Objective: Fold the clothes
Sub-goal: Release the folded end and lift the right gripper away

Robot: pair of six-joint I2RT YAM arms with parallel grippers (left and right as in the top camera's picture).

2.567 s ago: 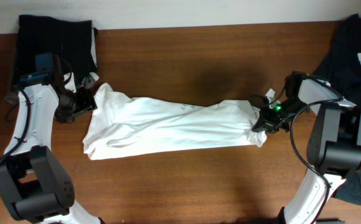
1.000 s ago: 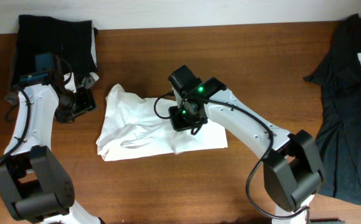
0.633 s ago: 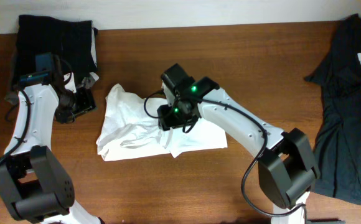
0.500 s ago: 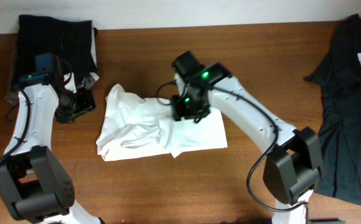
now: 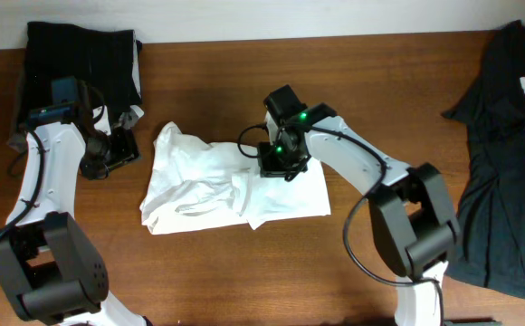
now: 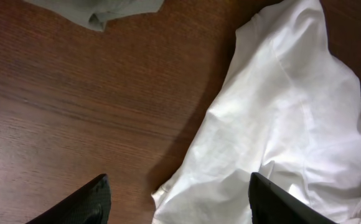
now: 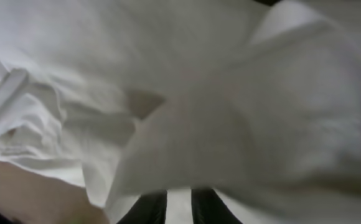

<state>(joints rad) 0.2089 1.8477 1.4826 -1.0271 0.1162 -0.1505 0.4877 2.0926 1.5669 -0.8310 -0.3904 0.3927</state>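
Two arms: one comes in from each side of the brown wooden table (image 5: 244, 272), both low over its surface.
Task item: the white T-shirt (image 5: 217, 181) lies on the table a little left of centre, folded over itself into a compact heap.
Shirt, left part: rumpled and bunched, with deep creases and a raised peak at the upper left corner.
Shirt, right part: a flatter layer with a fairly straight lower edge, lying on top of the folds beneath it.
Left gripper (image 5: 125, 149): it sits just beside the shirt's upper left corner, apart from the cloth. In the left wrist view the left gripper (image 6: 179, 180) has its fingers spread wide with nothing between them, only bare wood and the shirt's edge (image 6: 292, 124) ahead.
Right gripper (image 5: 281, 161): it is at the shirt's upper right edge, directly over the cloth.
Right gripper, close up: the right wrist view is blurred and filled with white fabric (image 7: 199, 93). The right gripper (image 7: 179, 205) shows two dark fingers close together with a thin strip of white between them. Whether they pinch the cloth cannot be told.
Far left: a dark garment (image 5: 81, 54) lies at the table's back corner.
Far right: another dark garment (image 5: 511, 145) with white lettering is spread along the edge.
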